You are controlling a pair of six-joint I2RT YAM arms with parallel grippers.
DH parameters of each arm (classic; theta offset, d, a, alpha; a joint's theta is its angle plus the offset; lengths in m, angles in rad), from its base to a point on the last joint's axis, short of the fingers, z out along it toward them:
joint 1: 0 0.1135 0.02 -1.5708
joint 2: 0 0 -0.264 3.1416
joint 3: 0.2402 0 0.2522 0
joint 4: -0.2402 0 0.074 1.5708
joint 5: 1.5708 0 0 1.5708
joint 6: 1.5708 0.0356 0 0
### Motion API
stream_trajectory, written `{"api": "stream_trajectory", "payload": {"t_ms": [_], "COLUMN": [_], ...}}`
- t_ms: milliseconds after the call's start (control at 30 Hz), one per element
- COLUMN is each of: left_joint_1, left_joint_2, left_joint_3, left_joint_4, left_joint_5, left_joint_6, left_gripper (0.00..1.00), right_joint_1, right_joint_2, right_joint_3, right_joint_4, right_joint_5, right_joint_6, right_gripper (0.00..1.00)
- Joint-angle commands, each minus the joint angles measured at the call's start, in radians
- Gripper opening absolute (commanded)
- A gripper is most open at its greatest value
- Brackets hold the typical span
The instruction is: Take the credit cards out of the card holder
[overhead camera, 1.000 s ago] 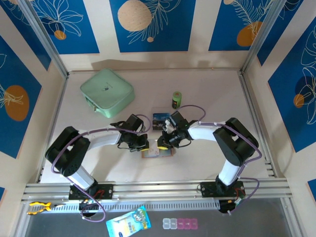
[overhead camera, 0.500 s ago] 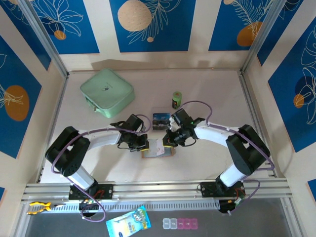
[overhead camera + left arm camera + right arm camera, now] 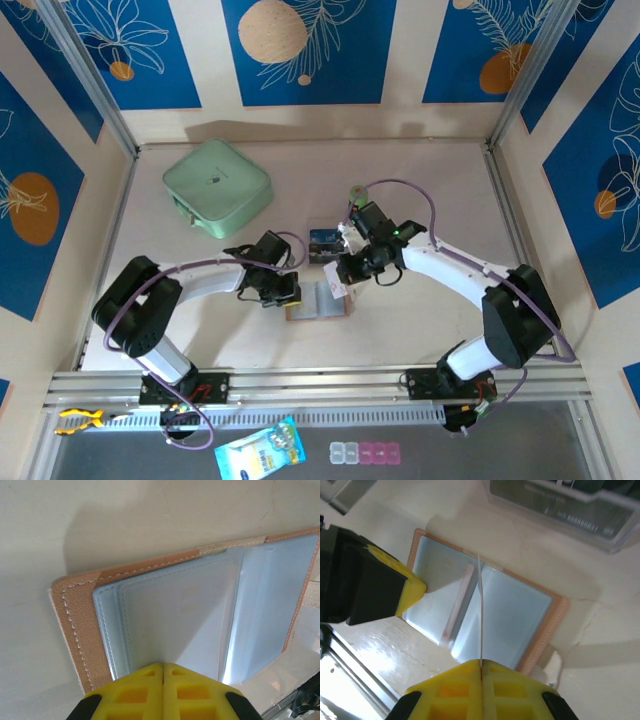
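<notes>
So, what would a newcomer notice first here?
The open holder, dead centre, with both yellow claws at it. The left claw, shut, bears on its left side; the right claw pinches a thin card edge-on over the fold. A mint case sits back left.
</notes>
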Motion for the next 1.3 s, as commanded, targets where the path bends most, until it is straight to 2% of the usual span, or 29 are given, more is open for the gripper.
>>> {"api": "stream_trajectory", "payload": {"t_ms": [0,167,400,600,933,1267], "left_joint_1": [0.000,0.002,0.002,0.016,0.047,0.070], "left_joint_2": [0.002,-0.015,-0.046,-0.093,-0.166,-0.188], "left_joint_3": [0.014,0.018,0.035,0.041,0.020,0.016], "left_joint_4": [-0.067,-0.056,-0.062,-0.095,-0.124,-0.158], "left_joint_5": [-0.035,-0.026,-0.015,-0.038,-0.068,-0.076], "left_joint_6": [0.029,0.028,0.025,0.025,0.010,0.012], "left_gripper": [0.06,0.09,0.14,0.15,0.16,0.16], "right_joint_1": [-0.008,-0.013,-0.105,-0.165,-0.209,-0.221], "right_joint_2": [-0.026,0.005,0.151,0.322,0.613,0.744], "right_joint_3": [0.071,0.156,0.383,0.611,1.003,1.153], "right_joint_4": [-0.092,-0.136,-0.233,-0.318,-0.509,-0.621], "right_joint_5": [0.051,0.126,0.020,-0.013,-0.050,-0.077], "right_joint_6": [-0.273,-0.527,-0.723,-0.832,-0.985,-1.092], "right_gripper": [0.00,0.00,0.00,0.00,0.00,0.00]}}
